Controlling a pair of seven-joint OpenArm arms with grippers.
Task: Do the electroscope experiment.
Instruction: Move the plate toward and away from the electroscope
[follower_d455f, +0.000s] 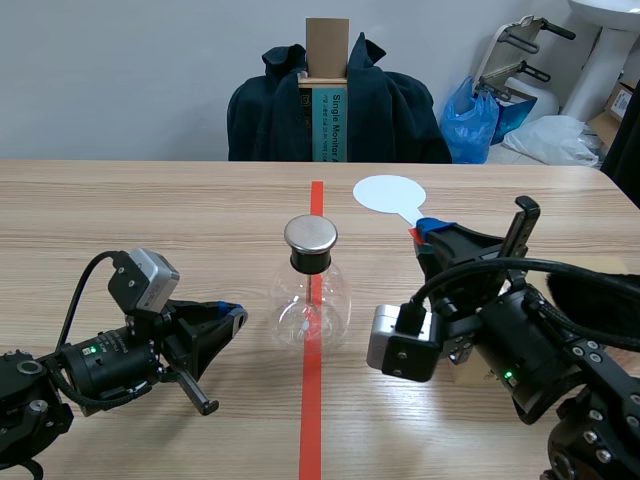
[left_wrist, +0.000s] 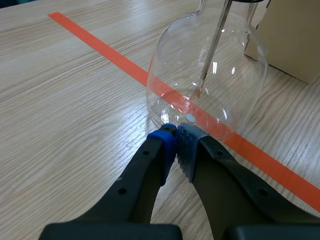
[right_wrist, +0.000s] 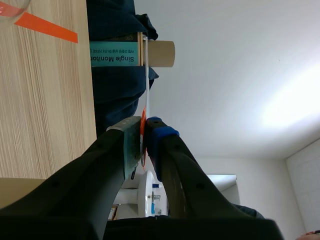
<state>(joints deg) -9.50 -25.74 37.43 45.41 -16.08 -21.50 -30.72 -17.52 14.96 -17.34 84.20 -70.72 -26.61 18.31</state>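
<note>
The electroscope, a clear glass flask (follower_d455f: 312, 305) with a round metal cap (follower_d455f: 310, 235) and a thin rod (left_wrist: 212, 50) hanging inside, stands on the red tape line at mid-table. My left gripper (follower_d455f: 232, 312) lies low on the table just left of it, shut on nothing. In the left wrist view its pads (left_wrist: 177, 132) meet almost against the flask (left_wrist: 205, 75). My right gripper (follower_d455f: 430, 230) is right of the flask, shut on the orange-marked stem of a white round paddle (follower_d455f: 389, 193). The paddle (right_wrist: 146, 75) shows edge-on between the fingers of the right gripper (right_wrist: 144, 131).
A tan box (left_wrist: 295, 35) stands just beyond the flask, near the right arm. A chair draped in a dark jacket (follower_d455f: 390, 110) holds a teal-labelled box (follower_d455f: 330, 120) at the table's far edge. Blue bag (follower_d455f: 472, 120) and clutter sit back right.
</note>
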